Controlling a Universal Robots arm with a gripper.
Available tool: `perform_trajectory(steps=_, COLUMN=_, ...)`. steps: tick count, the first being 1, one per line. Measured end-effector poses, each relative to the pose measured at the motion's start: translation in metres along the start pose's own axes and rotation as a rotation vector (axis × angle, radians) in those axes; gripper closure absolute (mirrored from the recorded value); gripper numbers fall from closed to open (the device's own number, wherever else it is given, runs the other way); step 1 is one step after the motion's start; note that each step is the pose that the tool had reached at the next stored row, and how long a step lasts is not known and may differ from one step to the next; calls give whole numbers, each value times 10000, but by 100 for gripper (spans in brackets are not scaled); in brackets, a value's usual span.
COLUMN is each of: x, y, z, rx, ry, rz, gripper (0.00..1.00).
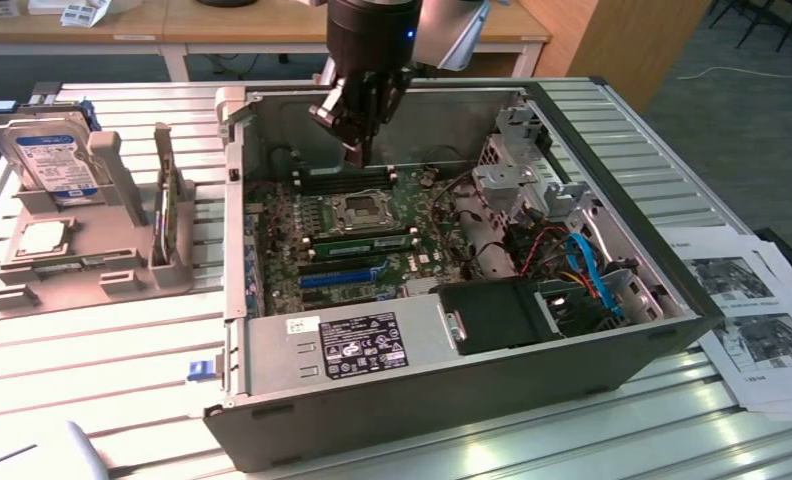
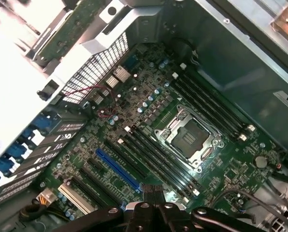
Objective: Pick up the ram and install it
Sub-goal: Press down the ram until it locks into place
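The ram [image 1: 169,212] is a thin green stick standing on edge in a grey holder on the exterior view's left, outside the open computer case [image 1: 410,350]. In the wrist view the ram [image 2: 79,26] lies beyond the case's rear grille. My gripper [image 1: 356,150] hangs inside the case over the far part of the motherboard [image 1: 356,250], above the long black memory slots [image 1: 349,180], well apart from the ram. The wrist view shows my gripper [image 2: 152,195] shut, fingertips together with nothing between them, over the slots [image 2: 158,159] beside the processor socket [image 2: 187,137].
The grey holder also carries a hard drive [image 1: 56,160] and a processor [image 1: 43,240]. A green strip [image 1: 369,240] sits among the slots below the socket. A blue expansion slot [image 1: 343,276], drive cage [image 1: 523,160], cables [image 1: 590,270] and power supply [image 1: 356,340] crowd the case. Papers [image 1: 756,320] lie on the exterior view's right.
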State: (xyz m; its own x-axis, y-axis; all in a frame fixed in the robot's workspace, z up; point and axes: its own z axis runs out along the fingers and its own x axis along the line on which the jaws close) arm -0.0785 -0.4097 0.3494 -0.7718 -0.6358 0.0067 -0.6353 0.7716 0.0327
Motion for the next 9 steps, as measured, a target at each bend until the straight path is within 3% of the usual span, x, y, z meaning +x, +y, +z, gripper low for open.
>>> perform_trajectory(steps=7, x=0, y=0, z=0, rx=-7, ry=-35, rz=1018, gripper=90)
perform_trajectory(steps=9, x=2, y=1, z=-1, rx=-34, ry=-61, rz=1215, gripper=90)
